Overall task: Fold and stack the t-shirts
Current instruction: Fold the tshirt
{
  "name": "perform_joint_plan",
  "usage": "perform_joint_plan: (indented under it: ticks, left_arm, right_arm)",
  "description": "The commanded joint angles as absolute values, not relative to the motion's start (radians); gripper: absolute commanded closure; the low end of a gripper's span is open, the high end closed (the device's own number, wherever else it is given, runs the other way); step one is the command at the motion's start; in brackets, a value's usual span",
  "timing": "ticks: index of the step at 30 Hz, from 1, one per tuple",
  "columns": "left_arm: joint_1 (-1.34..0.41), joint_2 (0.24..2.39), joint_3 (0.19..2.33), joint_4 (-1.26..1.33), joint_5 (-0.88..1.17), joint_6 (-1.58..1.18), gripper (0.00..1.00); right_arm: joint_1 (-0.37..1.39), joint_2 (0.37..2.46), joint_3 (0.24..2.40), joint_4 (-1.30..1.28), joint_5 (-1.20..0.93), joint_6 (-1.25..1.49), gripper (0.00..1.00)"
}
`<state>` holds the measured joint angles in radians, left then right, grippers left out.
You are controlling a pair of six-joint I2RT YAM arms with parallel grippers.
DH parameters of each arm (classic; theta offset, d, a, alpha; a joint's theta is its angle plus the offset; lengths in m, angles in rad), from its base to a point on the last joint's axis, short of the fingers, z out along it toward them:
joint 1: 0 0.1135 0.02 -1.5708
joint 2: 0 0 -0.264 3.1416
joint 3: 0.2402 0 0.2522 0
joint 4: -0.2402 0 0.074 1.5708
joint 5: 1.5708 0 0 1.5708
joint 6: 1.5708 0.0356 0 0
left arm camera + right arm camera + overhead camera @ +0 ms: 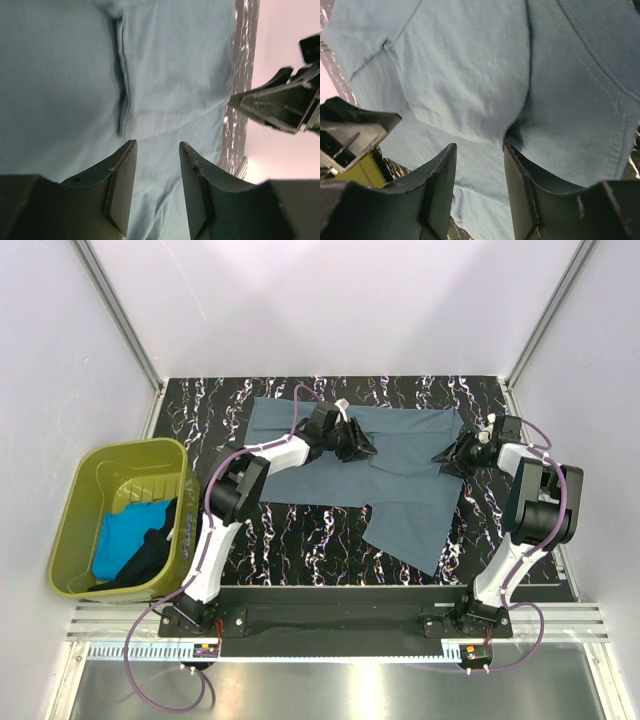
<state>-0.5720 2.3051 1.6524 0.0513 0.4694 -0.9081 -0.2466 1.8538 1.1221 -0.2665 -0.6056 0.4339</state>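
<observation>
A slate grey-blue t-shirt lies spread on the black marbled mat, with one sleeve hanging toward the near edge. My left gripper hovers over the middle of the shirt's upper part. Its fingers stand apart, and flat cloth shows through the gap. My right gripper is at the shirt's right edge, jaws apart just over a raised fold by a hemmed sleeve. A turquoise t-shirt and a black t-shirt lie bunched in the tub.
An olive-green plastic tub stands off the mat's left edge beside the left arm. White walls enclose the mat at the back and sides. The two grippers face each other closely over the shirt.
</observation>
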Motion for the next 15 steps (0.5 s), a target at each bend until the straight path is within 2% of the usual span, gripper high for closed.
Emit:
perform_joint_plan:
  ticks: [1, 15]
  left_arm:
    - [-0.569, 2.338, 1.724, 0.115, 0.42, -0.939, 0.57]
    - [-0.595, 2.391, 1.769, 0.071, 0.422, -0.943, 0.58]
  right_arm:
    - [-0.242, 1.868, 1.127, -0.222, -0.641, 0.439, 0.51]
    - [-0.241, 1.864, 1.075, -0.204, -0.637, 0.44, 0.48]
